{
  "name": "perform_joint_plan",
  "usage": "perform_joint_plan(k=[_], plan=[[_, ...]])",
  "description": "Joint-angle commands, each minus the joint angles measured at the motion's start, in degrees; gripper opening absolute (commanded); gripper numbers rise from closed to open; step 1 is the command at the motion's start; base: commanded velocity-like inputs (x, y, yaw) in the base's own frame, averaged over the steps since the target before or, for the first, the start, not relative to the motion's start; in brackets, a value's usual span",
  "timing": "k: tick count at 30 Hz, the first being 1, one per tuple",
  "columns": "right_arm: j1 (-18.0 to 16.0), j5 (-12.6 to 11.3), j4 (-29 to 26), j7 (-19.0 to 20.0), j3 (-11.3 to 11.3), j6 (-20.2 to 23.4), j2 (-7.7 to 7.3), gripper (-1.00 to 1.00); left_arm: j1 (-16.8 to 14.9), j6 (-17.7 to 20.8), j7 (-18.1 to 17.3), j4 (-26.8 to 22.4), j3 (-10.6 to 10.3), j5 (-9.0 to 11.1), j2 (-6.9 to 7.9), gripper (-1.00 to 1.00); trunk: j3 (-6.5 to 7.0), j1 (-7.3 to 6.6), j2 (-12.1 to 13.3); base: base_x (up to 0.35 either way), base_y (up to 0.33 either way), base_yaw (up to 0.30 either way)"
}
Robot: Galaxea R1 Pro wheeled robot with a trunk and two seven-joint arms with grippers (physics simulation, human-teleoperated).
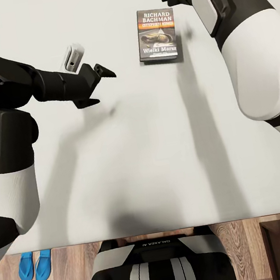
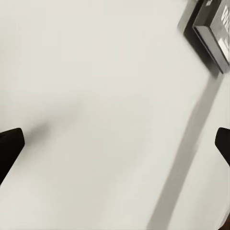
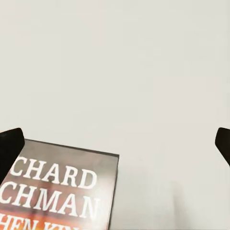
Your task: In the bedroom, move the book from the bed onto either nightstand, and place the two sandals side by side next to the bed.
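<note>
Head view: book [image 1: 156, 34] lies flat on the bed [image 1: 144, 166], far right, ungrasped; sandals [image 1: 35, 266] sit paired on the floor, near left. Both jaws open. Book transfer remains.

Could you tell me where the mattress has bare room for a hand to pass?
Free: the wide stretch of bed between the book and the near edge. Crowded: around the book, with the left gripper beside it and the right arm above.
</note>
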Motion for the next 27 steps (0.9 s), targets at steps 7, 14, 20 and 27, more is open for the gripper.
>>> perform_joint_plan(k=[7, 14, 20, 27], plan=[[0.2, 0.6, 0.3, 0.1, -0.4, 0.1, 0.09, 1.0, 0.0, 0.5, 0.4, 0.0, 0.0, 0.2, 0.03, 1.0, -0.02, 0.01, 0.0, 0.031, 0.0, 0.0], [0.2, 0.6, 0.4, 0.0, -0.4, -0.1, 0.12, 1.0, 0.0, 0.5, 0.4, 0.0, 0.0, 0.2, 0.03, 1.0, -0.02, 0.01, 0.0, 0.008, 0.0, 0.0], [0.7, 0.6, 0.5, 0.0, -0.4, -0.5, 0.12, 1.0, 0.0, 0.5, 0.4, 0.0, 0.0, 0.2, 0.03, 1.0, -0.02, 0.01, 0.0, 0.002, 0.0, 0.0], [0.9, 0.6, 0.5, 0.0, -0.4, -0.6, 0.13, 1.0, 0.2, 0.5, 0.6, 0.0, 0.0, 0.2, 0.03, 1.0, -0.02, 0.01, 0.0, 0.015, 0.0, 0.0]])
